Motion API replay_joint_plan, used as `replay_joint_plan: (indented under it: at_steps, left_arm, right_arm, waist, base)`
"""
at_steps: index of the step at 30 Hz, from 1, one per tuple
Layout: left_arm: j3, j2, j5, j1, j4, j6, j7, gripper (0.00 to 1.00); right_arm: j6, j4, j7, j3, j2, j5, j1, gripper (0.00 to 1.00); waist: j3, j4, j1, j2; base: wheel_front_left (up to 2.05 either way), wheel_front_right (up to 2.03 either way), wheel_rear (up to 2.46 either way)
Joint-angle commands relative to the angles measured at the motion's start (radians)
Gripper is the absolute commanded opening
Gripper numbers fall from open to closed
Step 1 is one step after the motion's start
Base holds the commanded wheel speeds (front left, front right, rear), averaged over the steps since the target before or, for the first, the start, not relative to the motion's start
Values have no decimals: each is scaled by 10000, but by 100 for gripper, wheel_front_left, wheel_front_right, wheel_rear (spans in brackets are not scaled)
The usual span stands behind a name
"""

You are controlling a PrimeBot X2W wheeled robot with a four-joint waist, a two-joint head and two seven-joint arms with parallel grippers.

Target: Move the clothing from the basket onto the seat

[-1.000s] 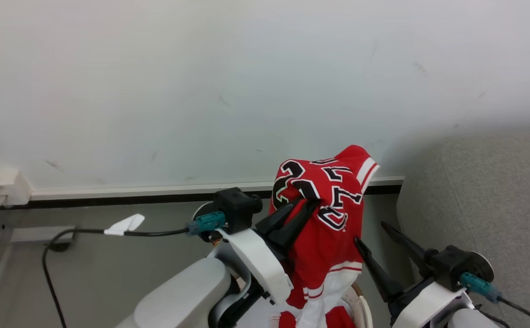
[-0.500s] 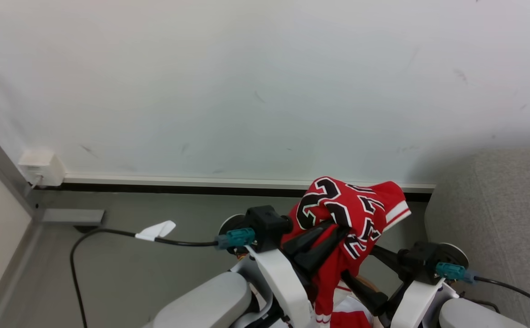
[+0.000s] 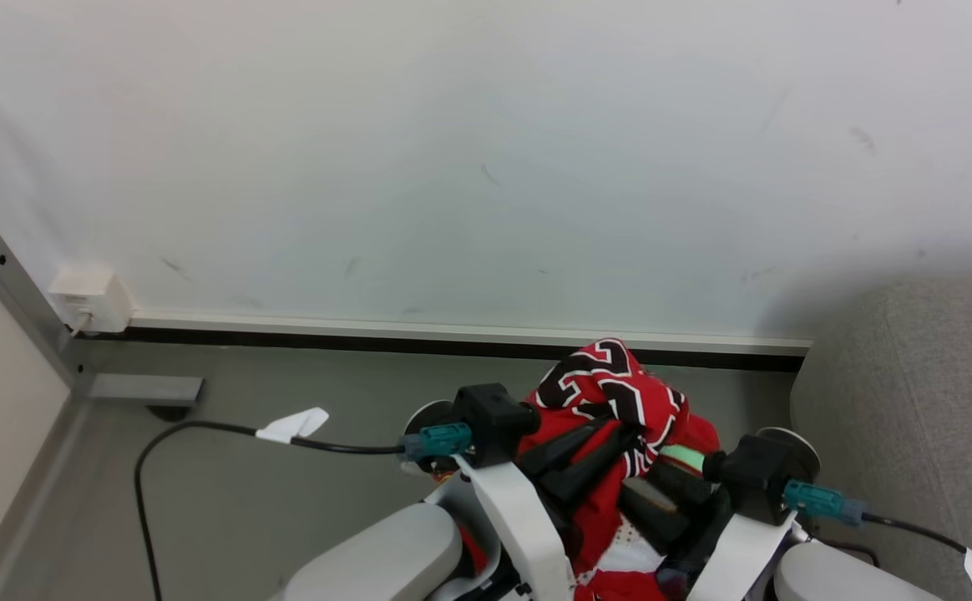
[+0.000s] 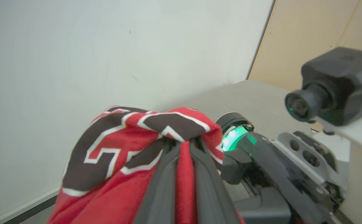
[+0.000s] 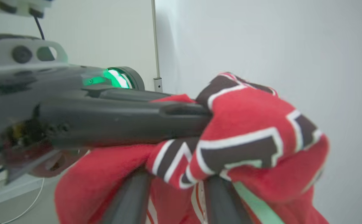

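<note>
Clothing (image 3: 611,392), a red jersey with black-and-white numerals, hangs bunched in the air between the robot's two arms. It is in front of the white wall (image 3: 486,167) and to the left of the grey seat (image 3: 912,401), which it does not yet touch. The left gripper (image 4: 182,146) has its jaws clenched on a narrow fold of the cloth. The right gripper (image 5: 176,183) has its two fingers apart, with the jersey humped over and between them. Whether those jaws have a hold cannot be told.

The likeliest failure is a slip. One thin pinch carries most of the garment, and a swing toward the seat could tug it free and drop it on the floor (image 3: 286,467), short of the cushion. The two grippers also sit very near each other. If the arms part unevenly, the cloth could be stretched between them or stay snagged on a finger at release.
</note>
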Motion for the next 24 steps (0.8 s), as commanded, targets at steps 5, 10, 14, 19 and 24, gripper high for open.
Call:
replay_joint_plan:
  at_steps: [5,10,14,19,24]
  left_arm:
    - [103,106,-173,71,196,77,-63,0]
    - [150,135,-194,107,335,138,-122,0]
    - [153,127,-224,124,387,185,-141,0]
    - [160,109,-248,130,400,236,-175,9]
    - [278,114,-290,191,331,284,-329,100]
  right_arm:
    - [-21,-164,-51,-440,30,-276,494,0]
    - [-21,-51,-44,-770,8,-554,875,0]
    - [-21,43,-44,-1039,55,-643,1031,0]
    - [-21,107,-45,-1893,143,-824,1364,0]
    - [-21,102,-43,-2731,248,-1099,1820,0]
  waist:
    - [29,-115,-1,0]
    - [45,-263,-1,0]
    - [52,-410,-1,0]
    - [83,-606,-1,0]
    - [120,-841,-1,0]
  base:
    - [0,0,0]
    - [0,0,0]
    - [0,0,0]
    - [0,0,0]
    - [0,0,0]
